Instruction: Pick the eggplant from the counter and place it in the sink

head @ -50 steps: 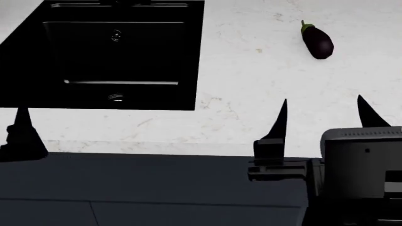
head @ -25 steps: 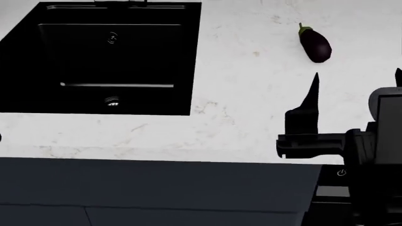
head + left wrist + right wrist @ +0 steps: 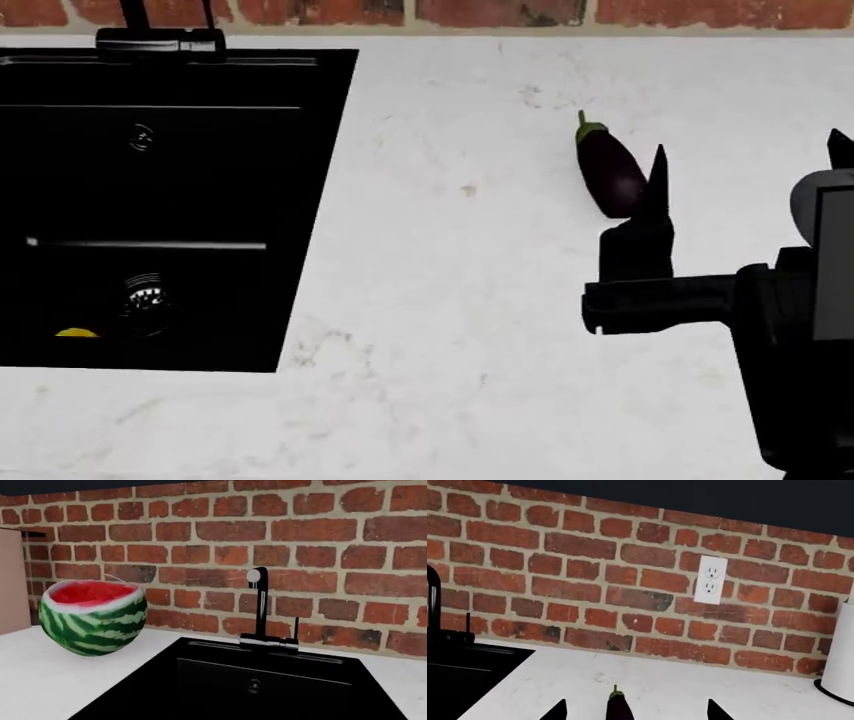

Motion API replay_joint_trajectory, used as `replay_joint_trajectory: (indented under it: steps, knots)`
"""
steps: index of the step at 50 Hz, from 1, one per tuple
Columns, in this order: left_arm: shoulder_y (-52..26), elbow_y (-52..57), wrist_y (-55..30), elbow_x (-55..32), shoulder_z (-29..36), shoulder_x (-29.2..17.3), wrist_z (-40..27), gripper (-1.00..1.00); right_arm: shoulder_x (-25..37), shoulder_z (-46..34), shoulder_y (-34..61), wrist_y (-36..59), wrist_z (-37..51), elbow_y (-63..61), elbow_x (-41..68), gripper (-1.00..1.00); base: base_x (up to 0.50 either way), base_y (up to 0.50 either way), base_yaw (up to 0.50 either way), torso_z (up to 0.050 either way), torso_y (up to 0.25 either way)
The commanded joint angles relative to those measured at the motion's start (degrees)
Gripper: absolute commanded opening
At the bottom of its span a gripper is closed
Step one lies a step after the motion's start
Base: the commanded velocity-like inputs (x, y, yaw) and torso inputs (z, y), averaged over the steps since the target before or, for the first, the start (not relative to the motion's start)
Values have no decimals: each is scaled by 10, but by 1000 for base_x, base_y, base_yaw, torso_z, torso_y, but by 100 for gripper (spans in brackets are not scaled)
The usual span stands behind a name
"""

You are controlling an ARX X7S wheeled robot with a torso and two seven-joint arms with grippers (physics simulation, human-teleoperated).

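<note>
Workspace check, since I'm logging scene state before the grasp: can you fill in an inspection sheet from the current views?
Surface: white veined counter, no spills seen.
Job's things: eggplant lies on the counter, stem toward the wall; sink to its left, with a faucet at the back.
Clutter: small yellow object in the sink near the drain; cut watermelon beside the sink; white roll on a dark base.
Grippers: right gripper open, fingertips either side of the eggplant, not touching; left not in view.
Cables: nothing seen.
Surroundings: brick wall with an outlet.
</note>
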Motion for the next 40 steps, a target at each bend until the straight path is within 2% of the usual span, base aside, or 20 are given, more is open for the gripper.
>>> replay_joint_trajectory:
  steps: [1, 22, 33, 40]
  knots:
    - [0, 5, -4, -4, -3, -2, -3, 100, 2, 0, 4, 8, -3, -6, 12, 100, 500, 0, 0, 0, 0]
    - [-7, 16, -18, -9, -1, -6, -11, 100, 5, 9, -4, 13, 6, -4, 17, 100, 406, 83, 0, 0, 1]
    - [-8, 16, -18, -11, 2, -6, -13, 100, -1, 28, -5, 22, 6, -8, 29, 100, 23, 17, 0, 0, 1]
    - [-6, 16, -16, -11, 5, -7, -12, 100, -2, 32, -11, 18, 6, -9, 32, 100, 304, 139, 0, 0, 0]
